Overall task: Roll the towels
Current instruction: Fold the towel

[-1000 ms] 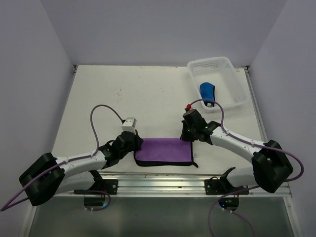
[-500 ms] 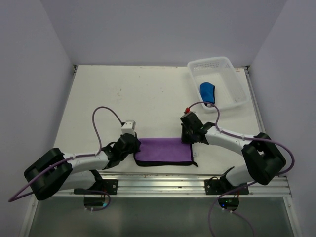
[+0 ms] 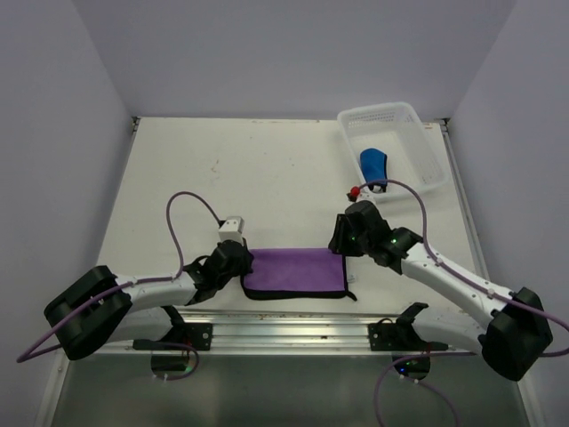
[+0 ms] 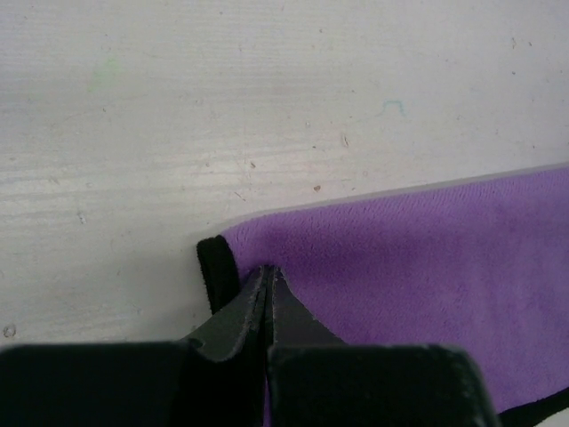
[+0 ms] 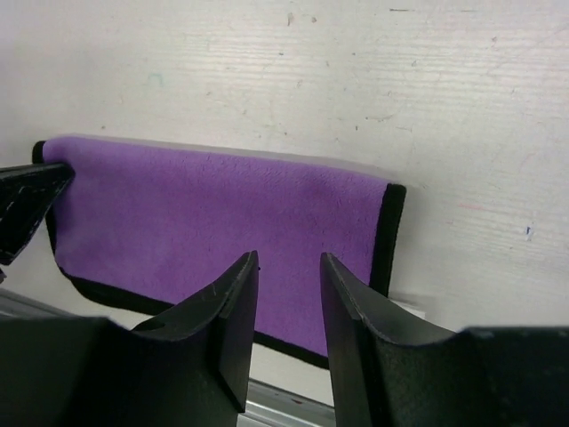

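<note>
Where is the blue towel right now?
Top view: the blue towel lies inside the white basket at the table's far right, beyond the right claw.

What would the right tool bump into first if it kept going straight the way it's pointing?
Most likely the flat purple cloth towel with the dark hem. The right tool is open and aims straight at it, toward one hemmed end. How big the gap is, I can't tell.
</note>
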Controlling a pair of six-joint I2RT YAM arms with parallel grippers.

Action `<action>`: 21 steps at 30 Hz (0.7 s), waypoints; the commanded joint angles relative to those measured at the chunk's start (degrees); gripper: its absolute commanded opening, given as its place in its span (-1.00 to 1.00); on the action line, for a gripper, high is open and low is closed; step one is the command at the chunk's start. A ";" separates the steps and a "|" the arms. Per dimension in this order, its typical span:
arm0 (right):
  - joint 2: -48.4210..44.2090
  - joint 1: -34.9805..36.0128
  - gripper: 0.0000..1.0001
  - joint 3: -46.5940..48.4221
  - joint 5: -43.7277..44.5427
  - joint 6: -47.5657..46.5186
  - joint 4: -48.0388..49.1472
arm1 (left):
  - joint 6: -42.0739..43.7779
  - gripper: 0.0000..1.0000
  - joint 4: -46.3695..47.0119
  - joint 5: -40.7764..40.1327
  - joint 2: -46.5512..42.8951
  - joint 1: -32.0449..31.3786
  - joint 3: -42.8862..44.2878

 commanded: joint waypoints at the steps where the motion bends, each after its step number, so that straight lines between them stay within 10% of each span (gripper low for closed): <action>1: -4.10 -0.05 -0.26 -3.32 1.19 1.51 -5.37 | -0.89 -1.00 2.80 -1.24 -0.72 -0.26 -0.68; 21: -1.12 -0.49 -0.18 -12.73 -3.03 3.62 2.27 | 0.08 -1.00 1.40 -0.10 -0.02 -0.26 0.20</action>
